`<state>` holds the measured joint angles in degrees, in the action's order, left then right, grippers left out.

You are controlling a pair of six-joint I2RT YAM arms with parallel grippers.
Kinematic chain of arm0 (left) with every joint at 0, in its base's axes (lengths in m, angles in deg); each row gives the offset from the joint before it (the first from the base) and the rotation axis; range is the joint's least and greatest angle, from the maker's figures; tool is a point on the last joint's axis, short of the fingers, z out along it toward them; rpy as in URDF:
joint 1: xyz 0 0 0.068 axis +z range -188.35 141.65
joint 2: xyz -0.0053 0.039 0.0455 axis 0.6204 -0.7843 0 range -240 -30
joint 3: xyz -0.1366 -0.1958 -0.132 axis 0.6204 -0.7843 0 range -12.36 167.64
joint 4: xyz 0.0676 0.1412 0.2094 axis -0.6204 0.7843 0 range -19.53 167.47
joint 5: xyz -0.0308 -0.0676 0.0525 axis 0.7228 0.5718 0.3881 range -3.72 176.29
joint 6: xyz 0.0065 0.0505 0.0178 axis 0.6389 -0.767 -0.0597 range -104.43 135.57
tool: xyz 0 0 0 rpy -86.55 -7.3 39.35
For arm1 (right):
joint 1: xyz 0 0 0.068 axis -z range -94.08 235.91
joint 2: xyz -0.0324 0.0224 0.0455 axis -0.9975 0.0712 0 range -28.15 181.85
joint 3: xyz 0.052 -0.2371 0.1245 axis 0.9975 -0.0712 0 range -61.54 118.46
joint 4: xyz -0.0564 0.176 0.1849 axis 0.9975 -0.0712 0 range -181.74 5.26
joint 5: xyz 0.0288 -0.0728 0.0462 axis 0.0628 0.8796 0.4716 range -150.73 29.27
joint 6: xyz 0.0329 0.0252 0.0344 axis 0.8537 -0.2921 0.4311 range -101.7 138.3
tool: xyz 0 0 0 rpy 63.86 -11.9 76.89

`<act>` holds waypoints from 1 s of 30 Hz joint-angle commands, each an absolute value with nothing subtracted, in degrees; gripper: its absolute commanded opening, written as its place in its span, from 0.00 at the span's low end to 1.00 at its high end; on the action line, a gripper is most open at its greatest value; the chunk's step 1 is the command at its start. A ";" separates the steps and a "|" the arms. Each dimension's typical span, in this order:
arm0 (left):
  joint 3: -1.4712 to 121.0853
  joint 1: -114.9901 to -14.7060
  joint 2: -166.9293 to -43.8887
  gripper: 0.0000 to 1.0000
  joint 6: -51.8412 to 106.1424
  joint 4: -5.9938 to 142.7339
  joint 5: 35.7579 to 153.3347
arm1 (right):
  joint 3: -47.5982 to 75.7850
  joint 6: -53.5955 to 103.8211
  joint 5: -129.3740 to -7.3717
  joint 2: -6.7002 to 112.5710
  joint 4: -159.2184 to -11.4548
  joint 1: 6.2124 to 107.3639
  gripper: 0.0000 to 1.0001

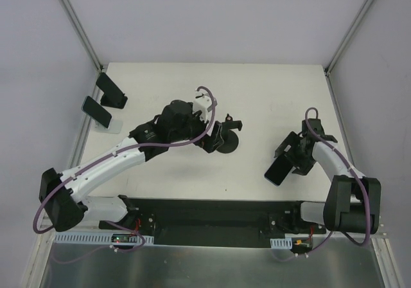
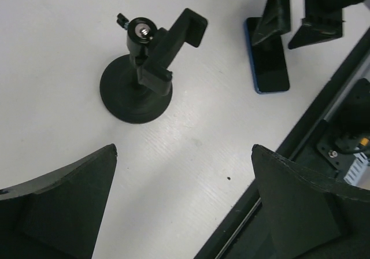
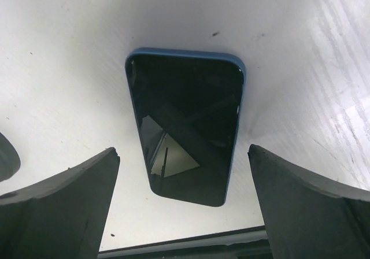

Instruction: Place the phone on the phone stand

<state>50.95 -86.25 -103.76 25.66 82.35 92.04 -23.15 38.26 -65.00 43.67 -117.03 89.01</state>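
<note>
Our right gripper [image 3: 182, 150] hangs released over the phone [image 3: 185, 103], which lies flat between its spread fingers on the right of the tabletop [image 3: 63, 62]. Our left gripper [image 2: 184, 148], likewise released, overlooks the phone stand [image 2: 137, 91].

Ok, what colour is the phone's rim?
Blue; the phone shows it best in the right wrist view, along its far edge.

Left arm [image 1: 115, 156]: long reach from near-left base, diagonal toward centre, wrist pitched down. Left hand [image 1: 212, 137]: fingers [image 2: 69, 201] spread wide. Right arm [image 1: 337, 166]: folded compact over near-right base, forearm doubling back leftward. Right hand [image 1: 290, 158]: pointing down, both fingers [image 3: 63, 207] wide apart.
</note>
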 commanded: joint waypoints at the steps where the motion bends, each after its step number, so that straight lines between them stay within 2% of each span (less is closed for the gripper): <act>1: 48.11 -86.07 -96.03 0.99 27.52 81.55 98.68 | -17.61 43.95 -61.09 47.34 -123.23 86.27 0.96; 3: 46.80 -86.07 -94.26 0.99 27.87 81.55 98.42 | -16.02 46.41 -55.64 48.75 -127.79 84.79 0.96; 14: 43.98 -86.07 -87.22 0.99 29.90 81.46 98.76 | -15.84 48.36 -58.35 54.73 -126.06 82.31 0.99; 22: 43.36 -86.07 -86.08 0.99 30.07 81.55 99.38 | -16.89 49.41 -57.83 57.02 -123.51 81.78 0.89; 23: 43.19 -86.07 -85.90 0.99 29.99 81.55 99.12 | -16.72 49.50 -57.66 57.46 -123.59 81.78 0.84; 28: 42.39 -86.07 -84.94 0.99 29.98 81.64 98.94 | -15.49 49.41 -56.86 60.45 -123.77 81.70 0.73; 29: 42.22 -86.07 -84.76 0.99 29.98 81.64 98.94 | -15.66 49.50 -57.04 60.71 -123.68 81.61 0.65; 30: 42.04 -86.07 -84.41 0.99 30.07 81.55 98.85 | -15.92 49.50 -57.21 60.89 -123.33 81.70 0.62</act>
